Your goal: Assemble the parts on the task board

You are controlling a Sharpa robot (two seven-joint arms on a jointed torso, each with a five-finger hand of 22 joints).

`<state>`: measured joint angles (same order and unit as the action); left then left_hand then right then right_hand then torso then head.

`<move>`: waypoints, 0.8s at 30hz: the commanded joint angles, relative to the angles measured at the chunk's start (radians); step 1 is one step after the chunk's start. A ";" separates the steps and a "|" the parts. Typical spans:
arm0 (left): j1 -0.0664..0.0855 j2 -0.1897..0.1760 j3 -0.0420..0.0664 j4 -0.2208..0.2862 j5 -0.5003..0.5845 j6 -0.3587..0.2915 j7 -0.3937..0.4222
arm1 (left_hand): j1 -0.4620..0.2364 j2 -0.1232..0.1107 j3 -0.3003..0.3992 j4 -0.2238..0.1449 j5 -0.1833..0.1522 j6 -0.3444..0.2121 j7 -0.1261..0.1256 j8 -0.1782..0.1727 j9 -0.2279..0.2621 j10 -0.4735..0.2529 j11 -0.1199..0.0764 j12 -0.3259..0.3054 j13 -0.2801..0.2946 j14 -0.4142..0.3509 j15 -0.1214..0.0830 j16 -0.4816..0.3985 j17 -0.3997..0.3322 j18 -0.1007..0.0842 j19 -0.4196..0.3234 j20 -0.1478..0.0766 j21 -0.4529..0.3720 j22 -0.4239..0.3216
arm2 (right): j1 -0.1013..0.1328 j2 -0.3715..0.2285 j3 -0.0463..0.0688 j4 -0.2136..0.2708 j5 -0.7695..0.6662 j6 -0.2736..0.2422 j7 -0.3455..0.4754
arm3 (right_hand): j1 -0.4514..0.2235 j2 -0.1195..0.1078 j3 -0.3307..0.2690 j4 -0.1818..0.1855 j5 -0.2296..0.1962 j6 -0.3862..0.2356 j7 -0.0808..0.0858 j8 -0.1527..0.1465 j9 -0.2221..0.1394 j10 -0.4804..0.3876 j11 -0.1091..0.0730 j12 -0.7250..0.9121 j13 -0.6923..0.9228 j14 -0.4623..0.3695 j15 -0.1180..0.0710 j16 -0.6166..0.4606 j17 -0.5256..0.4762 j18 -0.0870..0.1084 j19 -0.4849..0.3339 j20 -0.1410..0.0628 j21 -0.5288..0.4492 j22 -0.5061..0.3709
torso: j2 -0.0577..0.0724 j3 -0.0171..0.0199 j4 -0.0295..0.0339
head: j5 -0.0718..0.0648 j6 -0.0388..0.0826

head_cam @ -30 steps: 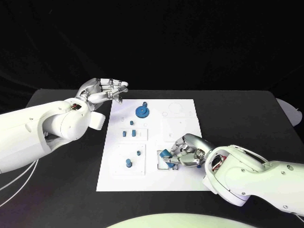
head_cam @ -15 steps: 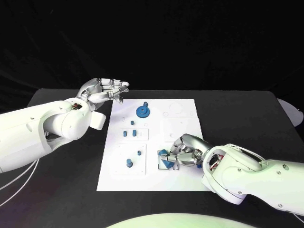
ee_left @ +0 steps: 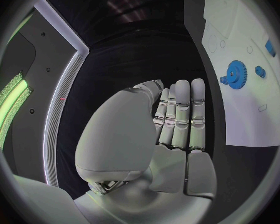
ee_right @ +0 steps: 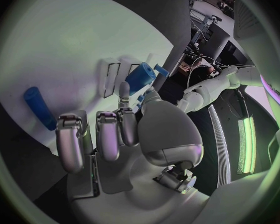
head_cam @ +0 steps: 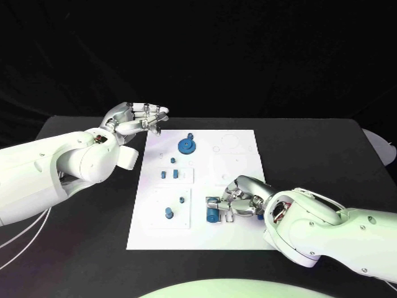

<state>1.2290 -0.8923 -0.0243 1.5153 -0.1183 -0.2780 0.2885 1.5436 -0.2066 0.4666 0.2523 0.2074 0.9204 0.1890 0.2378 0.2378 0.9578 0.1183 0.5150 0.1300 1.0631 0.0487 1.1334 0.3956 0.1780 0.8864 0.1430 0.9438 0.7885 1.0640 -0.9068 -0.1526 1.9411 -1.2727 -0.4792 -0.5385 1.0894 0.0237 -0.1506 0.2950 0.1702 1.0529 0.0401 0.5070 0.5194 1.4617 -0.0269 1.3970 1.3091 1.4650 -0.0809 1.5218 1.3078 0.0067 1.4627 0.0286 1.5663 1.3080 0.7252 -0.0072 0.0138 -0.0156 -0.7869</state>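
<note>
While small blue cylindrical plastic part (head_cam: 213, 215) is pinched on its side in right hand (head_cam: 242, 200) fingers (ee_right: 123, 115) over white task board (head_cam: 243, 236) near edge, long axis horizontal; left hand (head_cam: 136, 118), fingers curled, nothing held, is parked beyond far-left corner, well apart.

Board (head_cam: 239, 233) near edge bare, open. Gear (head_cam: 187, 146), small pegs (head_cam: 172, 174) crowd left side. Right hand (head_cam: 241, 200) maybe hides slots.
</note>
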 commanded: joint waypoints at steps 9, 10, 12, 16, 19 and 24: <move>0.001 -0.001 0.001 0.003 0.002 0.018 0.002 | -0.011 0.002 0.006 0.001 -0.004 -0.010 -0.001 -0.001 0.001 -0.002 0.001 0.003 0.001 0.007 -0.002 -0.005 -0.001 0.006 0.005 0.002 -0.006 -0.002 | -0.001 -0.024 0.000 0.034 -0.048 -0.008 0.025 | 0.058 0.014 -0.018 -0.004 0.033 -0.015 -0.002 0.013 0.006 0.026 -0.005 0.000 0.118 0.083 -0.010 0.007 0.137 -0.007 0.108 -0.008 0.004 0.263 | -0.001 0.0006 -0.0001 | 0.003 0.000; 0.001 -0.001 0.001 0.003 0.002 0.018 0.002 | -0.011 0.002 0.006 0.001 -0.004 -0.010 -0.001 -0.001 0.001 -0.002 0.001 0.003 0.001 0.007 -0.002 -0.005 -0.001 0.006 0.005 0.002 -0.006 -0.002 | -0.001 -0.028 0.000 0.040 -0.047 -0.007 0.030 | 0.071 0.016 -0.020 -0.004 0.037 -0.015 -0.002 0.014 0.007 0.028 -0.005 0.003 0.121 0.084 -0.010 0.008 0.140 -0.007 0.108 -0.008 0.004 0.263 | 0.000 0.0008 -0.0003 | 0.004 0.000; 0.001 -0.002 0.001 0.003 0.002 0.018 0.002 | -0.011 0.002 0.006 0.001 -0.004 -0.010 -0.001 -0.001 0.001 -0.002 0.001 0.003 0.001 0.007 -0.002 -0.005 -0.001 0.006 0.005 0.002 -0.006 -0.002 | -0.001 -0.038 0.000 0.052 -0.043 -0.002 0.041 | 0.087 0.017 -0.024 -0.005 0.039 -0.016 -0.003 0.016 0.007 0.029 -0.006 0.005 0.123 0.084 -0.011 0.009 0.142 -0.007 0.108 -0.008 0.004 0.263 | 0.000 0.0005 -0.0010 | 0.005 0.000; 0.001 -0.002 0.001 0.002 0.002 0.018 0.002 | -0.011 0.002 0.006 0.001 -0.004 -0.010 -0.001 -0.001 0.001 -0.002 0.001 0.003 0.001 0.007 -0.002 -0.005 -0.001 0.006 0.005 0.002 -0.006 -0.002 | 0.000 -0.055 0.001 0.074 -0.031 0.036 0.066 | 0.121 0.012 -0.031 -0.006 0.039 -0.018 -0.004 0.018 0.008 0.031 -0.007 0.007 0.127 0.085 -0.012 0.011 0.147 -0.007 0.108 -0.009 0.004 0.263 | -0.001 0.0002 -0.0021 | 0.005 -0.002; 0.000 -0.002 0.001 0.001 0.002 0.018 0.002 | -0.011 0.002 0.006 0.001 -0.004 -0.010 -0.001 -0.001 0.001 -0.002 0.001 0.003 0.001 0.007 -0.002 -0.005 -0.001 0.006 0.005 0.002 -0.006 -0.002 | 0.001 -0.062 0.001 0.080 -0.021 0.074 0.080 | 0.176 0.002 -0.036 -0.011 0.035 -0.020 -0.004 0.019 0.007 0.033 -0.008 0.010 0.131 0.085 -0.012 0.011 0.149 -0.007 0.108 -0.010 0.004 0.263 | -0.002 -0.0003 -0.0024 | 0.005 -0.002; 0.000 -0.001 0.000 0.001 0.002 0.019 0.002 | -0.011 0.002 0.006 0.001 -0.004 -0.010 -0.001 -0.001 0.001 -0.002 0.001 0.003 0.001 0.007 -0.002 -0.005 -0.001 0.006 0.005 0.002 -0.006 -0.002 | 0.001 -0.064 0.001 0.077 -0.016 0.109 0.088 | 0.234 -0.001 -0.038 -0.009 0.011 -0.020 -0.005 0.019 0.005 0.033 -0.008 0.009 0.133 0.085 -0.013 0.011 0.149 -0.007 0.108 -0.011 0.004 0.263 | -0.001 0.0000 0.0000 | 0.003 -0.002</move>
<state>1.2289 -0.8951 -0.0245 1.5143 -0.1183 -0.2757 0.2854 1.5436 -0.2066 0.4666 0.2523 0.2074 0.9204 0.1890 0.2378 0.2378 0.9579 0.1183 0.5150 0.1298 1.0631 0.0487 1.1334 0.3958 0.1780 0.8863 0.1431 0.9438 0.7877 1.0651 -0.9712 -0.1519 2.0187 -1.2934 -0.4352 -0.4832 1.3037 0.0118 -0.1859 0.2836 0.1908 1.0406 0.0346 0.5223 0.5254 1.4648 -0.0299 1.4127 1.3136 1.4648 -0.0876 1.5296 1.3075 0.0068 1.4662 0.0252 1.5663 1.3077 0.7238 -0.0071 0.0124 -0.0114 -0.7894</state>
